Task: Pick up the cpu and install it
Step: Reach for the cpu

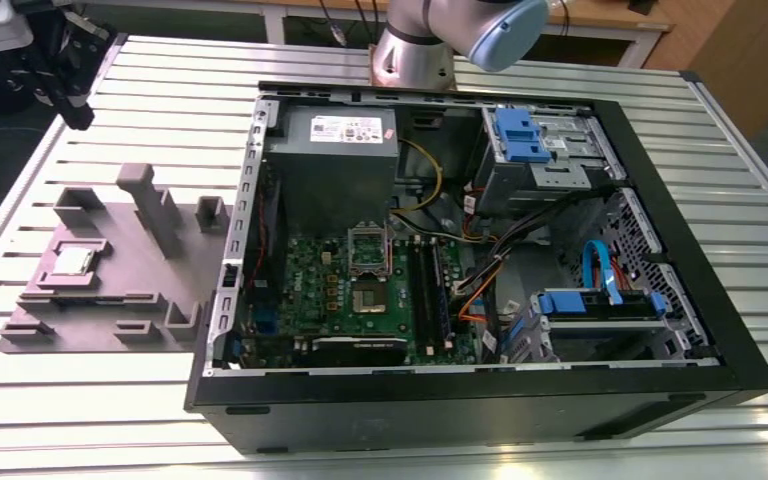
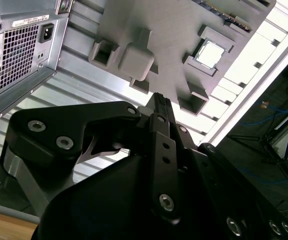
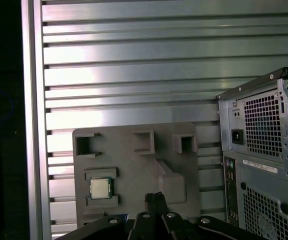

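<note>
I judge nothing is done yet: the cpu (image 1: 75,262) lies in its grey tray (image 1: 124,275), nine o'clock from the computer case (image 1: 491,405). My gripper (image 3: 155,196) hangs above, narrow, empty.

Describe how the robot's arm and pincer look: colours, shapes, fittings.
The arm is a silvery-grey tube with a rounded pale blue joint cap. The pincer is matt black: broad angular links studded with silver screw heads, narrowing to slim straight tips.

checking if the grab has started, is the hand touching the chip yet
Apart. In the first wrist view the hand hangs clear of the chip, with bare grey holder between them.
</note>
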Motion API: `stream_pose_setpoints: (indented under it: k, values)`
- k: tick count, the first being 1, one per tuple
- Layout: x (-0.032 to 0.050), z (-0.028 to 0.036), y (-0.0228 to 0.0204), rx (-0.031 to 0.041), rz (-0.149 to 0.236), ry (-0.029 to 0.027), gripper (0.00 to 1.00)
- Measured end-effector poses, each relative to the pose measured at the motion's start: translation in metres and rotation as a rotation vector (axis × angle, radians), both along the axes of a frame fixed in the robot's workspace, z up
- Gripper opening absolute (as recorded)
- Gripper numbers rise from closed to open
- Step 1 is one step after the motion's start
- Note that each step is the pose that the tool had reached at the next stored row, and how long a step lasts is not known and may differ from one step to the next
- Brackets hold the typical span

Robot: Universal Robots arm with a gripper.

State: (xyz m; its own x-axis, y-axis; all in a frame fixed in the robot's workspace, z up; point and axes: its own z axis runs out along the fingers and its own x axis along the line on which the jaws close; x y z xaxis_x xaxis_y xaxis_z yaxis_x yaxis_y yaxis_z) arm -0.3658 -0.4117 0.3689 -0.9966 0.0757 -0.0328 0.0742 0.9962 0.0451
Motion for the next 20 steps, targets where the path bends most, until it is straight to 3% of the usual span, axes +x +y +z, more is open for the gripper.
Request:
stream_pose_setpoints:
  k: [8, 20]
  values:
    - [-0.0043, -0.0056, -0.0027, 0.0, 0.0, -0.0002, 0.1]
    - [-0.0206, -0.0274, -0.011, 0.0001, 0.0, -0.0005, 0.1]
